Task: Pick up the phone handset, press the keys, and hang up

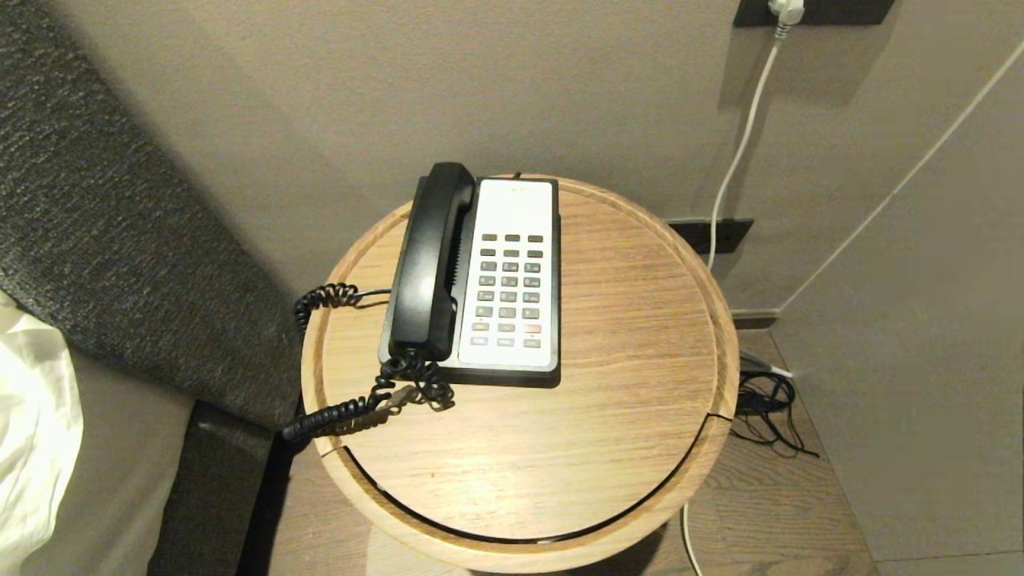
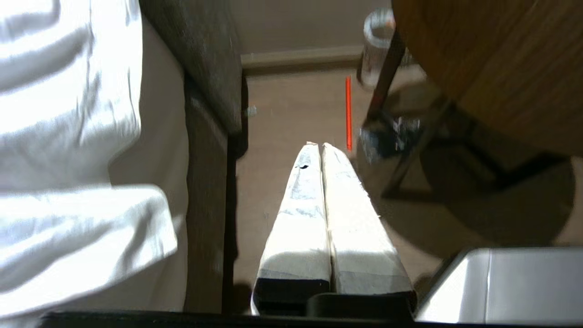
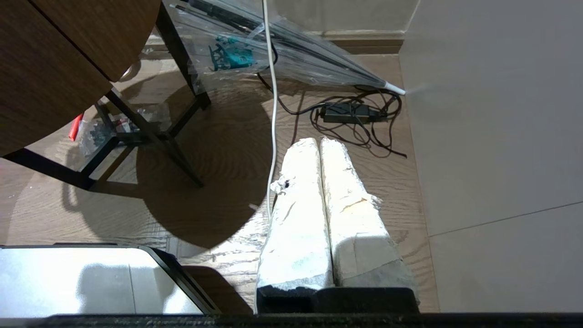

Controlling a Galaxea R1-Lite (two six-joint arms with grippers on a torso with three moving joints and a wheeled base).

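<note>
The black phone handset (image 1: 432, 260) lies in its cradle on the left side of the phone, on the round wooden table (image 1: 624, 320). Its coiled cord (image 1: 360, 400) hangs over the table's left front edge. The keys (image 1: 510, 288) form a grid on the white faceplate to the right of the handset. Neither arm shows in the head view. My left gripper (image 2: 318, 145) is shut and empty, low beside the bed, below table height. My right gripper (image 3: 319, 140) is shut and empty, low over the wooden floor to the right of the table.
A dark padded headboard (image 1: 120, 224) and white bedding (image 1: 32, 416) stand left of the table. A white cable (image 1: 740, 152) runs down the wall; black cables (image 1: 768, 408) lie on the floor at the right. The table's dark legs (image 3: 177, 91) and a clear umbrella (image 3: 291, 59) show below.
</note>
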